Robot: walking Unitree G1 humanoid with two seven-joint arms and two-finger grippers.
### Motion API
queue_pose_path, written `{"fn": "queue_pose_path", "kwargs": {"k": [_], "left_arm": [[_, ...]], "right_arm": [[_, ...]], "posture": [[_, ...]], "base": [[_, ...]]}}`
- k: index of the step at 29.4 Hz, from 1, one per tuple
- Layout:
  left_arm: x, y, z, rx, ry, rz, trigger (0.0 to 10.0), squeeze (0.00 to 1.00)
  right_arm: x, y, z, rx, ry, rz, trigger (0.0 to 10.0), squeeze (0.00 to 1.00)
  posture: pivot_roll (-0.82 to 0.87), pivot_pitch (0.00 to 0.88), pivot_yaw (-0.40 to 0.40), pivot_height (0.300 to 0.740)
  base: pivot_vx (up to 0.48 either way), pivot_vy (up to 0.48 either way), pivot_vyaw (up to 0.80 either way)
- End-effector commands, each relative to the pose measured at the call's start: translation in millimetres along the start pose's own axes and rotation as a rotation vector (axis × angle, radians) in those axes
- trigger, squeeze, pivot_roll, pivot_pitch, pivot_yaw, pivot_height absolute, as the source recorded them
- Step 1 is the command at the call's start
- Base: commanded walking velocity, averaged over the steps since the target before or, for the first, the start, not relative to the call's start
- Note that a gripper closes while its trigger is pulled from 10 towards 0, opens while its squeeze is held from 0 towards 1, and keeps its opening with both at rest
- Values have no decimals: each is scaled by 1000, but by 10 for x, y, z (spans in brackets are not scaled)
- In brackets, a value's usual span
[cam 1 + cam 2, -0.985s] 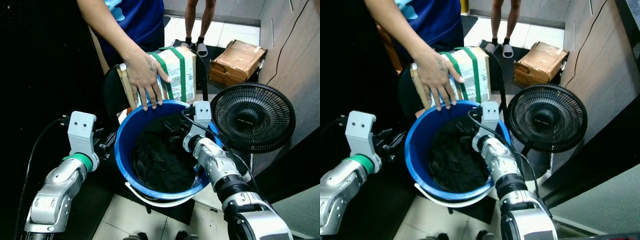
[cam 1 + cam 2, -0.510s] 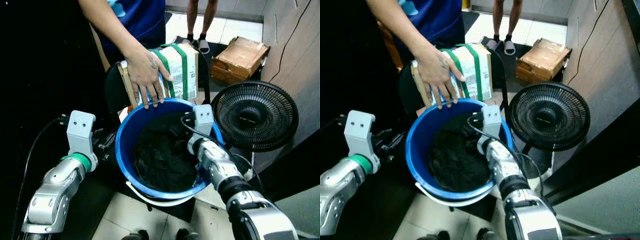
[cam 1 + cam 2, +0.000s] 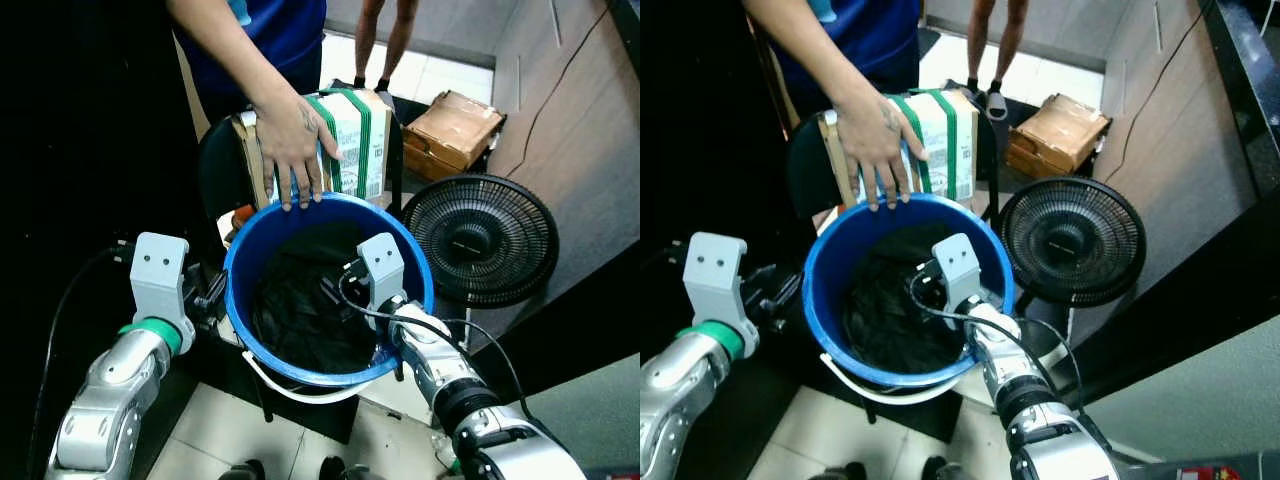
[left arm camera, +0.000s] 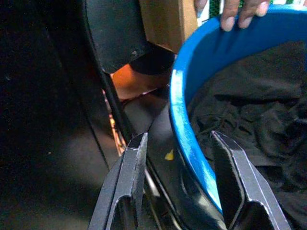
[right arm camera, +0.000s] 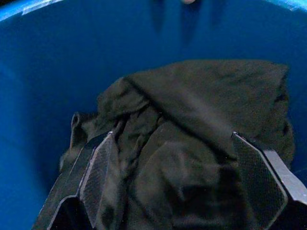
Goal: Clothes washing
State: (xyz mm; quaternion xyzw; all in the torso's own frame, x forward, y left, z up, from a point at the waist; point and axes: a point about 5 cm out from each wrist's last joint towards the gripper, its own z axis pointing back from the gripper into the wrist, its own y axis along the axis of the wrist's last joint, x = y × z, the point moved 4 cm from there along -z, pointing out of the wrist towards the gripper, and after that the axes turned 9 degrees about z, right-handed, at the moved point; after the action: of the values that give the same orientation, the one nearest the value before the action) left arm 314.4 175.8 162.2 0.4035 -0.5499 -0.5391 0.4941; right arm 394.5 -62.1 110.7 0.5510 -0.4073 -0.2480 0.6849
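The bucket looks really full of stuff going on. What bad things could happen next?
The left end effector is just outside the blue bucket rim; a knock might tip it. The person's hand rests on the far rim and could get bumped. The open right end effector over the black clothes might grab only a loose fold.

- Left arm (image 3: pixel 110 395) is showing silver casing with a green ring and a grey perforated wrist block.
- Right arm (image 3: pixel 440 365) is carrying black cables and a matching grey block.
- Left tool (image 4: pixel 180 158) is presenting two long black fingers.
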Motion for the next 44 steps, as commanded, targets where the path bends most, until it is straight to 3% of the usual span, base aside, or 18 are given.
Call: {"fn": "queue_pose_path", "kwargs": {"k": [1,6,18,30,44], "left_arm": [[11,-40,67,-7,6,6,10000,0],[45,-79,154,-18,-3,18,10000,0],[231,-83,170,-41,-114,23,10000,0],[368,-129,235,-93,-215,20,10000,0],[487,-159,269,-136,-306,23,10000,0]], "right_arm": [[-98,-58,-10,-31,51,18,10000,0],[-225,-175,-3,-101,125,73,10000,0],[-72,-169,-102,-210,39,71,10000,0],[-183,-179,-163,-287,95,118,10000,0],[-492,-373,-120,-471,219,-44,10000,0]], "posture": [[134,200,-79,740],[134,216,-85,740],[127,257,-61,740],[133,276,-46,740],[132,275,-40,740]], "base": [[0,0,0],[0,0,0],[0,0,0],[0,0,0],[0,0,0]]}}
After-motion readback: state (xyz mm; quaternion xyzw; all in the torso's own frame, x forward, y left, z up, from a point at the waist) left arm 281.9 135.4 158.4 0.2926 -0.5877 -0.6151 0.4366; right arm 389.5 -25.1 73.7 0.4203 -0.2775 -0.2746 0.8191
